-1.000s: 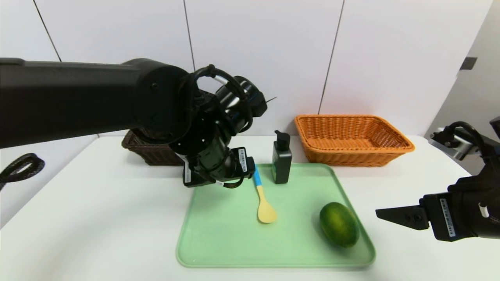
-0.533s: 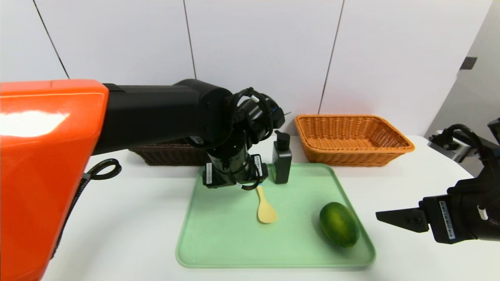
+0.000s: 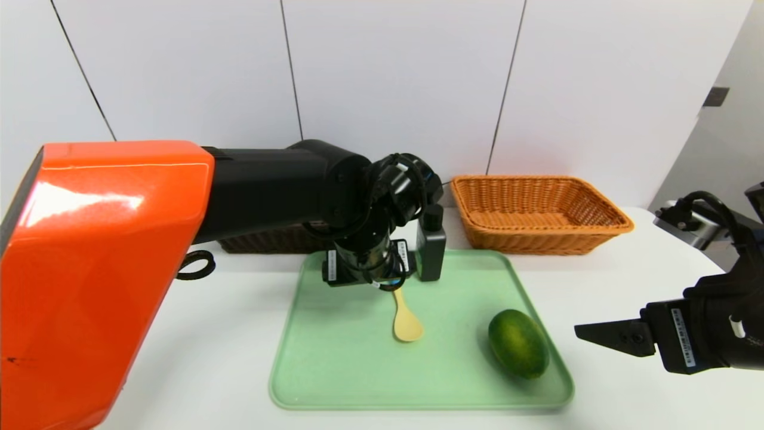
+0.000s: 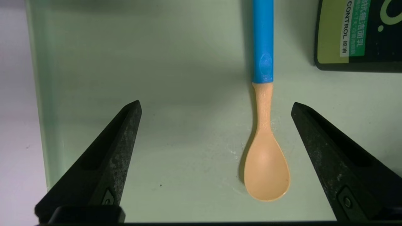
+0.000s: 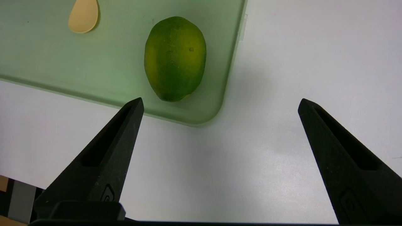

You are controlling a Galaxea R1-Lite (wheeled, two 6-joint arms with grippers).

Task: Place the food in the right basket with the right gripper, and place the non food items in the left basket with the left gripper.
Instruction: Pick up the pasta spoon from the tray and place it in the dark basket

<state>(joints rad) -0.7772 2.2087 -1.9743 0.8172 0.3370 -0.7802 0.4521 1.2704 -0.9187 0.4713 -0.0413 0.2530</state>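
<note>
A blue-handled spoon (image 3: 407,325) (image 4: 265,163) with a yellow bowl lies on the green tray (image 3: 334,364). My left gripper (image 3: 365,279) (image 4: 215,105) hangs open just above its handle; the spoon sits between the fingers, nearer one of them. The black pump bottle (image 3: 431,249) (image 4: 358,31) stands upright close beside this gripper. The green oval fruit (image 3: 518,343) (image 5: 175,58) rests at the tray's near right corner. My right gripper (image 3: 597,330) (image 5: 220,102) is open and empty over the bare table, right of the fruit. The orange-tan basket (image 3: 537,209) stands back right. The dark brown basket (image 3: 268,240) shows partly behind the left arm.
The white table (image 3: 597,280) carries the tray in the middle and ends at a white panelled wall. The left arm's orange shell (image 3: 101,269) fills the near left of the head view. A black cable loop (image 3: 196,266) hangs near it.
The left arm has swung rightward from in front of the dark basket to above the spoon's handle, next to the bottle. The right arm, the fruit and the spoon have stayed still.
</note>
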